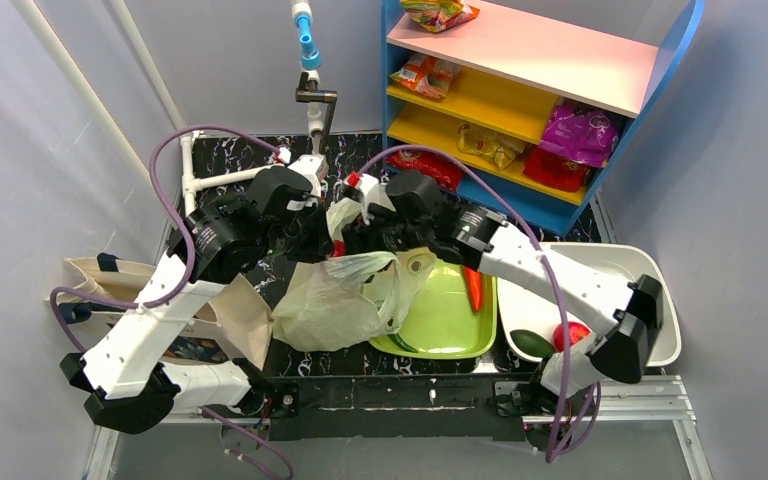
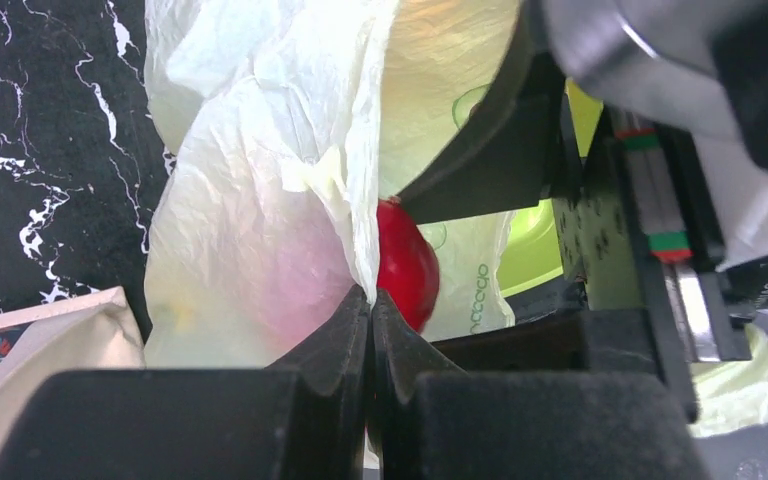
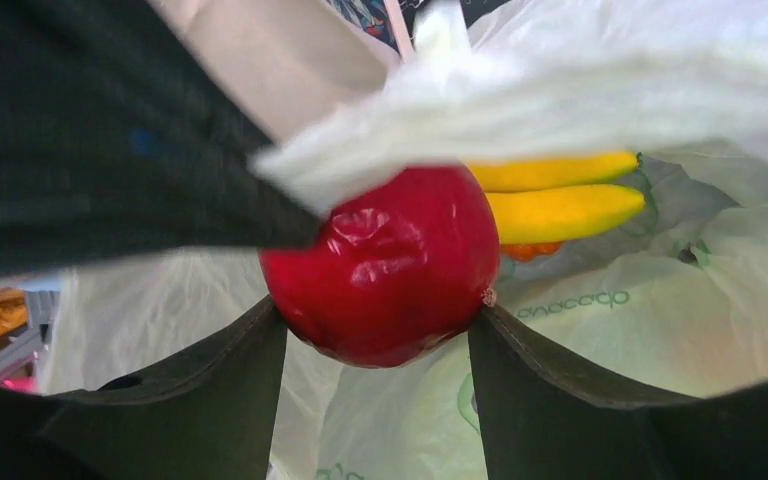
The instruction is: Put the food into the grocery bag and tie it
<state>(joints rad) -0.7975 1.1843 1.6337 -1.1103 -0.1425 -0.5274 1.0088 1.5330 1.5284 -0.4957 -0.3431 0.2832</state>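
The pale-green grocery bag (image 1: 335, 300) lies crumpled mid-table, its mouth lifted toward both grippers. My left gripper (image 2: 371, 292) is shut on a thin edge of the bag (image 2: 250, 200). A glossy red round fruit (image 3: 380, 260) is between the opening fingers of my right gripper (image 3: 377, 315), right at the bag's mouth. In the top view only a sliver of the fruit (image 1: 338, 247) shows between the two wrists. In the left wrist view the fruit (image 2: 407, 265) sits just behind the held edge. Inside the bag (image 3: 660, 330) lie yellow bananas (image 3: 560, 200) and something orange (image 3: 530, 250).
A green tray (image 1: 450, 320) with a red pepper (image 1: 473, 287) sits right of the bag. A white bin (image 1: 650, 280) holds a green item (image 1: 532, 343) and a red one (image 1: 570, 333). A beige tote (image 1: 110, 285) lies left. A shelf (image 1: 520, 90) carries snack packets.
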